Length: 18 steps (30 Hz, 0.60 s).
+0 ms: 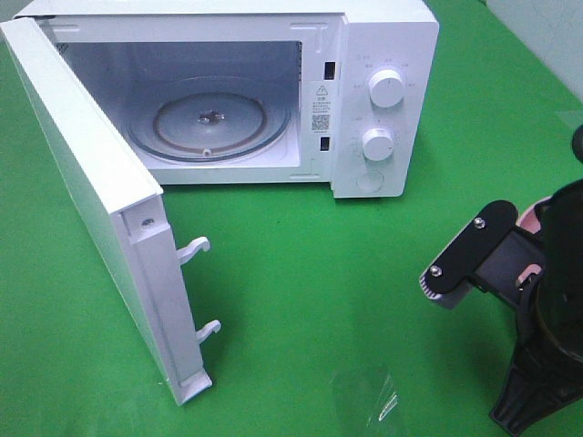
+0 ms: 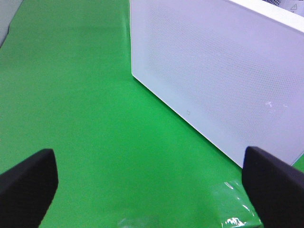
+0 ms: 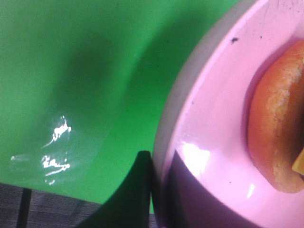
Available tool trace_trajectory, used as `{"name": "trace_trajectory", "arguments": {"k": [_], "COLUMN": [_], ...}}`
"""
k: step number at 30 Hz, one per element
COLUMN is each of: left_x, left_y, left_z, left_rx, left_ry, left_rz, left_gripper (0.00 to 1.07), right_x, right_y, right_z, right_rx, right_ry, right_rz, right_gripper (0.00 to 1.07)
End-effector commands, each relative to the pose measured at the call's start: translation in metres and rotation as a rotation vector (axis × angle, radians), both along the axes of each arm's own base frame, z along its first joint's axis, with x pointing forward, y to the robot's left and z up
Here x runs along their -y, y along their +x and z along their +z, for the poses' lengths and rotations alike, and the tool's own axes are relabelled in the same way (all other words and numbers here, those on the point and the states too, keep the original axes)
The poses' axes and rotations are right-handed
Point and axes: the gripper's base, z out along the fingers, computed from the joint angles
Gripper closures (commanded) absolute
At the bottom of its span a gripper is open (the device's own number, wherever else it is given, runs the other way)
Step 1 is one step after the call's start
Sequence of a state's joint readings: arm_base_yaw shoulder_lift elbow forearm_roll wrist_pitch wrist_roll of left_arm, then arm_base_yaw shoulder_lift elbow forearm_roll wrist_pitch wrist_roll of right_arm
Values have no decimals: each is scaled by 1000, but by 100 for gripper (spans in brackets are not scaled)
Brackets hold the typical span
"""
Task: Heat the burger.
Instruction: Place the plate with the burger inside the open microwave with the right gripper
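Note:
The burger, a golden-brown bun with a bit of yellow cheese at its edge, lies on a pink plate in the right wrist view. My right gripper is shut on that plate's rim, one finger outside and one inside. From the high camera the right gripper sits at the right edge. Only a sliver of the pink plate shows behind it, and the burger is hidden there. My left gripper is open with nothing between its fingers, facing the outer side of the microwave door.
The white microwave stands at the back on the green cloth, its door swung wide open toward the front left. A bare glass turntable lies inside. Two knobs are on its right panel.

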<state>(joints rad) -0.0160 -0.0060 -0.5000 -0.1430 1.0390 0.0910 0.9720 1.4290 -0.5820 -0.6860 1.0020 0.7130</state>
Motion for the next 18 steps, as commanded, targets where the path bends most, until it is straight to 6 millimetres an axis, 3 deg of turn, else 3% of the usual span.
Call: {"name": "trace_trajectory", "arguments": {"k": [1, 10, 18], "left_x": [0, 0, 0], "left_y": [-1, -1, -1], "left_z": [-1, -1, -1], "left_rx": [8, 8, 8], "left_ry": [-10, -10, -10], "left_rz": [-2, -2, -2], "left_gripper": [9, 9, 9], "right_x": [5, 0, -5], "right_y": [-8, -29, -29], "right_z": [6, 2, 3], "right_rx": [42, 51, 83], "right_ry": [-76, -82, -82], "right_rz": [42, 143, 208], "right_gripper": [107, 107, 107]}}
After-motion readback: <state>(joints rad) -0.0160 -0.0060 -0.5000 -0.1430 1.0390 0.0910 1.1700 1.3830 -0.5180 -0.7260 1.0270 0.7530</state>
